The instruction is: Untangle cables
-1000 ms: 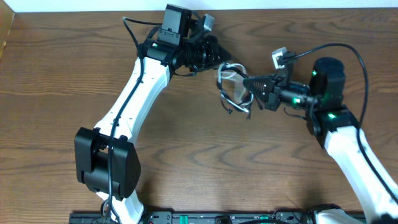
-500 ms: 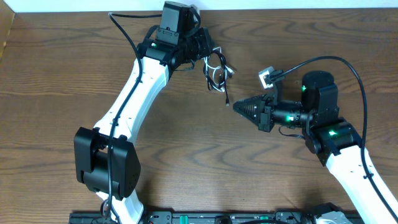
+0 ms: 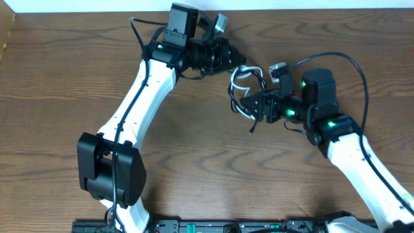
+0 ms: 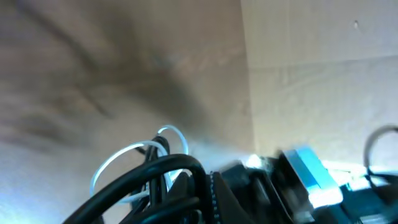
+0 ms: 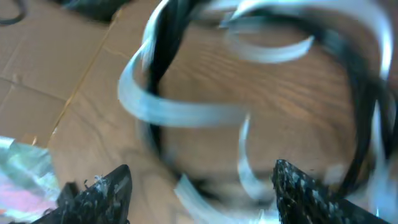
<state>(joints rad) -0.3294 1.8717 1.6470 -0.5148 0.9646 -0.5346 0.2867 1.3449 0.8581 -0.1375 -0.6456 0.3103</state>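
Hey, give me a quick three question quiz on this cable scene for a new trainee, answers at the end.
1. True or false: the right pincer has its fingers spread apart.
2. What lies under the tangled bundle of thin black and white cables? A) brown wooden table B) green cloth C) steel tray
3. Fill in: the bundle is held by the ____ pincer.
Key: 1 true; 2 A; 3 left pincer.

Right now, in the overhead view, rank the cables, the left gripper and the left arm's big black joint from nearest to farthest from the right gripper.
1. cables, at the right gripper, by its open jaws.
2. left gripper, just beyond, up toward the far edge.
3. big black joint, far off at the near left.
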